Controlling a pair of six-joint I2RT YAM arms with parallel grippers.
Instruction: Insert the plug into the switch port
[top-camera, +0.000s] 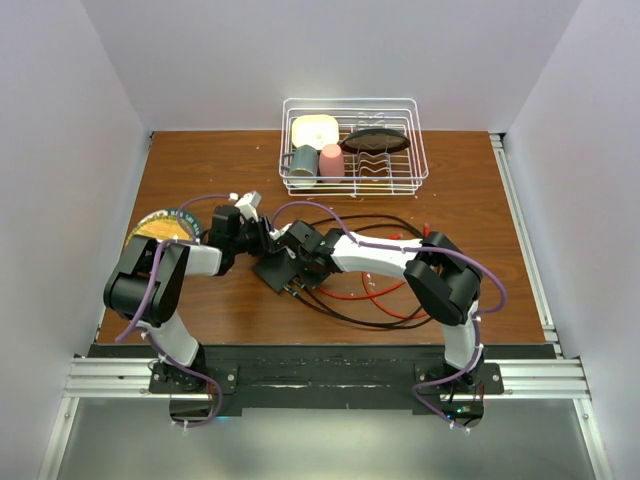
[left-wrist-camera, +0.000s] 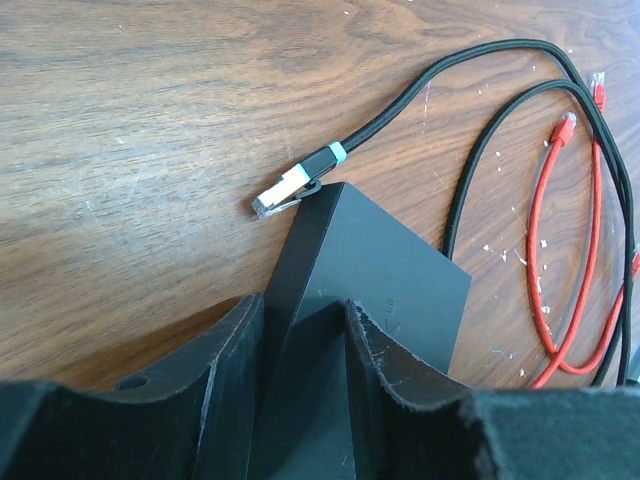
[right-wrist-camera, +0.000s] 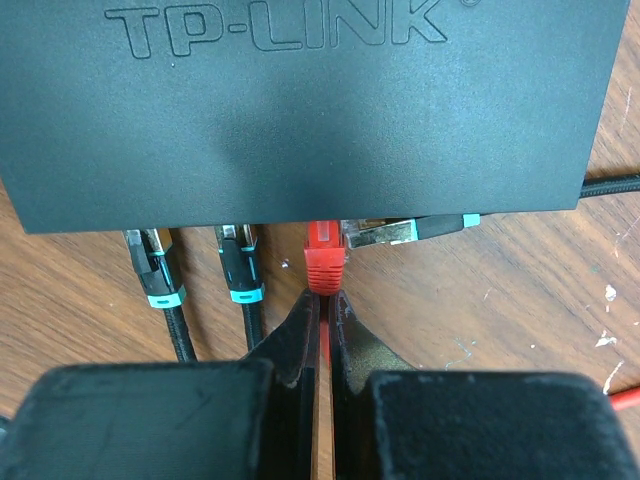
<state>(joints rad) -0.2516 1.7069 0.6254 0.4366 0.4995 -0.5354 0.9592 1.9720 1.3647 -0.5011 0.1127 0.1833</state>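
Note:
The switch (right-wrist-camera: 320, 120) is a flat black box marked TP-LINK; it also shows in the top view (top-camera: 272, 272) and the left wrist view (left-wrist-camera: 380, 270). My left gripper (left-wrist-camera: 305, 330) is shut on one end of the switch. My right gripper (right-wrist-camera: 325, 310) is shut on the red cable just behind the red plug (right-wrist-camera: 325, 262). The plug's front end sits at the switch's socket edge; how deep it sits is hidden. Two black plugs with teal rings (right-wrist-camera: 155, 268) (right-wrist-camera: 240, 268) sit in sockets to its left.
A loose black plug (right-wrist-camera: 400, 232) lies sideways right of the red one, also in the left wrist view (left-wrist-camera: 290, 190). Red and black cables (top-camera: 375, 290) loop at mid-right. A white dish rack (top-camera: 355, 175) stands at the back. A round yellow object (top-camera: 160, 228) lies far left.

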